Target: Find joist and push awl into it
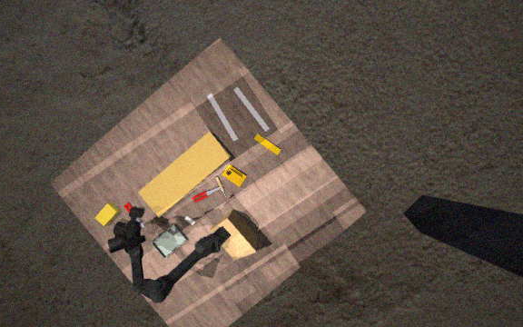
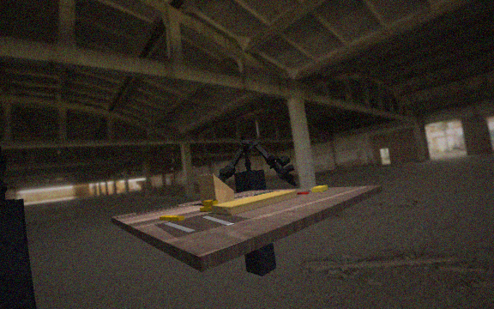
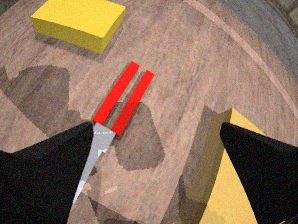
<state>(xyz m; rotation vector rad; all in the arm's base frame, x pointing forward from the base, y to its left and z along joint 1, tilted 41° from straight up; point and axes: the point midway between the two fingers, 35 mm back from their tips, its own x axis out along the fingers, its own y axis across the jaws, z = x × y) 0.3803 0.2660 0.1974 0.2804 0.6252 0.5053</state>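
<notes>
My gripper is open and empty above the table's left part. Below its left finger lies a red-handled tool; its grey jaws run under that finger. A long yellow-tan board, apparently the floor panel, lies mid-table, its end below the right finger. A yellow box with dark marks, perhaps the stud finder, lies beside the board's far end. A thin tool with a tan handle, apparently the awl, lies next to it. The grey-green tray stands near the arm. No joist shows.
A plain yellow block lies at the left. A second red-handled tool lies near the tan handle. A wooden wedge stands beside the arm. A small white piece, a yellow bar and two pale strips lie around.
</notes>
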